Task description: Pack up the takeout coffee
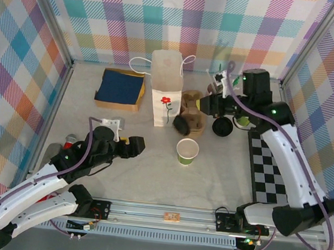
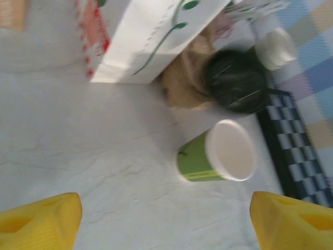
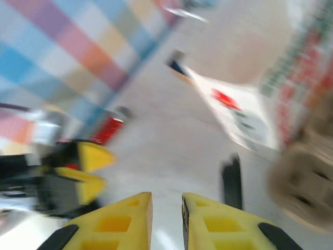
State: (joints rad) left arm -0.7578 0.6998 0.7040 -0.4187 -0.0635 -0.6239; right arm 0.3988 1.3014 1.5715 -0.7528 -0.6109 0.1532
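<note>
My left fingers (image 2: 47, 221) are spread wide, well above bare bench (image 2: 78, 146), with the lidless cup (image 2: 218, 156) ahead of them. I judge they sit back there so as not to crowd the carrier (image 2: 184, 83). A loose black lid is near the middle of the overhead frame, against the carrier's lower left corner, just right of the bag (image 1: 165, 88). I cannot tell whether the coffee sits in a slot. My right fingers (image 3: 125, 219) are drawn almost together with nothing between them, up by the carrier. Kept narrow like that they would clear the bag, but they would have to part before taking the coffee.
</note>
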